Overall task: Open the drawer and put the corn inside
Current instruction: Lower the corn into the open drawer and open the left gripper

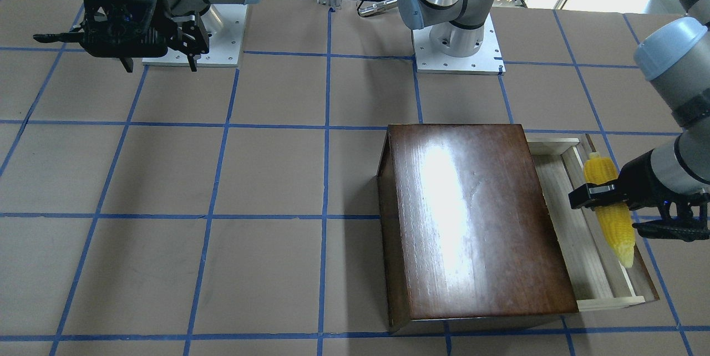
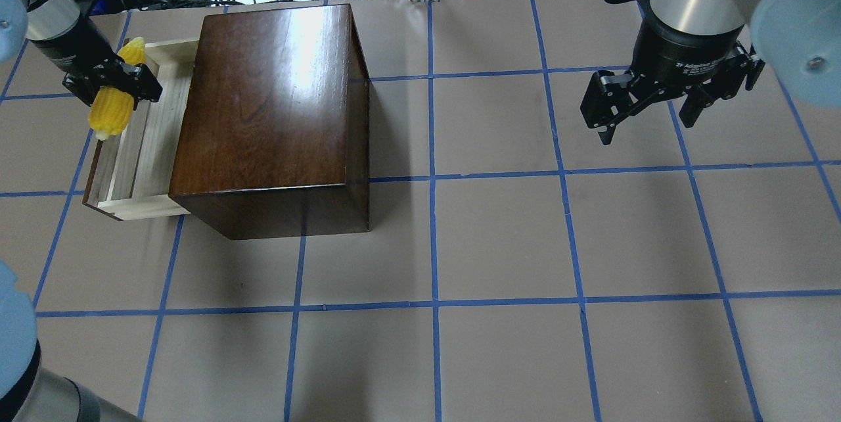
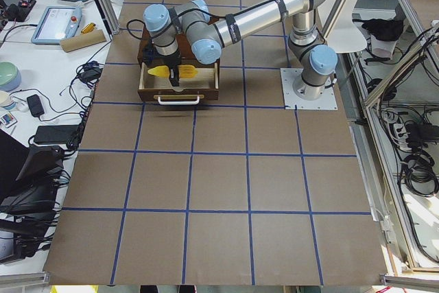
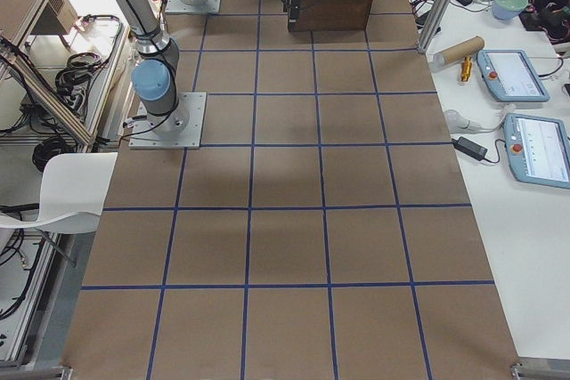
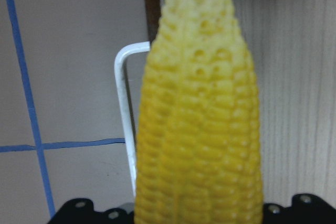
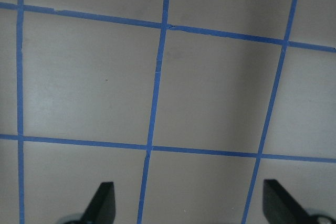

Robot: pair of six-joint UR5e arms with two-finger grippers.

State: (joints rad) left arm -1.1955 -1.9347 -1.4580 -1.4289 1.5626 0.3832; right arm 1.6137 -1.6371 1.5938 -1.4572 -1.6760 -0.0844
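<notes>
Overhead view shows the drawer (image 2: 148, 146) open. Left end effector (image 2: 120, 83) grips the corn (image 2: 109, 113) above its front edge; dropping it in is left.

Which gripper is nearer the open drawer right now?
Left. The left gripper holds the corn over the drawer, near its front edge. The right gripper hangs open above the table, well to the right of the brown box.

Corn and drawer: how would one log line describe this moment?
drawer: pulled open | corn: gripped in left jaws above drawer, not yet released | right jaws: open, empty
</notes>
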